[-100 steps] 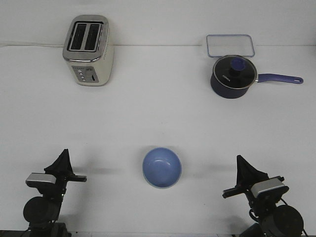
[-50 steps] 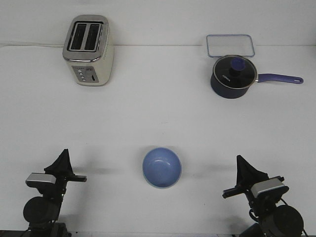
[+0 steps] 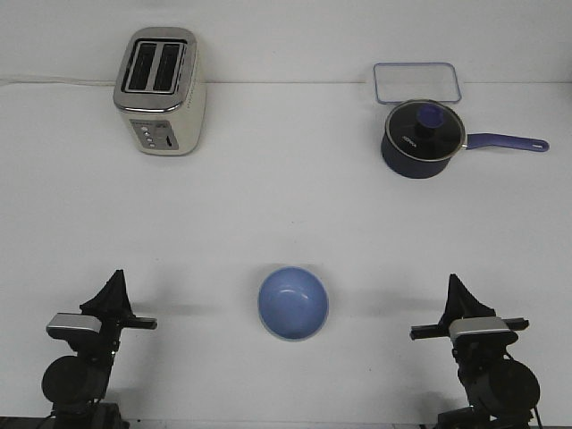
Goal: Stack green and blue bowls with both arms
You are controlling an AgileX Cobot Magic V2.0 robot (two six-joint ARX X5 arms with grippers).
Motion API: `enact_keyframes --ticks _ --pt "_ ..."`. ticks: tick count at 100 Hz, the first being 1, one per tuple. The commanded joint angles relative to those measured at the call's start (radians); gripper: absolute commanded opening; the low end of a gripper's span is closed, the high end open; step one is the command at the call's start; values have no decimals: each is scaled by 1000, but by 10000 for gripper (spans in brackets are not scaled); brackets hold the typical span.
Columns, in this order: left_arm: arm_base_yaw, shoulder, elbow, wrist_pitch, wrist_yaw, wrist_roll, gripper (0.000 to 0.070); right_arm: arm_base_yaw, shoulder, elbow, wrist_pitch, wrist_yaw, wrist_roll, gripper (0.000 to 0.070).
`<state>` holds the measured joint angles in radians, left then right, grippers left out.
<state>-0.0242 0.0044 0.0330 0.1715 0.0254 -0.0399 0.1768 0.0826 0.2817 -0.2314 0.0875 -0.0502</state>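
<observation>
right pincer (image 3: 458, 288) swung to face fwd, left pincer (image 3: 114, 284) unmoved; both tips together, blue bowl (image 3: 293, 303) between.

- The dark blue saucepan (image 3: 420, 143) carried a small white brand mark on its glass lid, below the knob; the letters were too small to read.
- The toaster (image 3: 159, 89) showed a column of small round buttons on its front face, with no legible labels beside them.
- No other text, number or sign could be made out.
</observation>
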Motion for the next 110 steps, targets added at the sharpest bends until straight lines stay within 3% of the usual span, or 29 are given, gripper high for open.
enact_keyframes --ticks 1,13,26,44,110 --pt "1 -1 -19 10 -1 -2 15 -51 -22 -44 37 -59 -105 0" --pt "1 -1 -19 10 -1 -2 15 -103 -78 -166 91 -116 -189 0" --pt "1 -1 -19 10 -1 -2 15 -106 -82 -265 171 -113 -229 0" --pt "1 0 -19 10 -1 -2 15 -109 -82 -269 135 -90 -280 0" --pt "1 0 -19 10 -1 -2 15 -107 -82 -269 136 -96 -253 0"
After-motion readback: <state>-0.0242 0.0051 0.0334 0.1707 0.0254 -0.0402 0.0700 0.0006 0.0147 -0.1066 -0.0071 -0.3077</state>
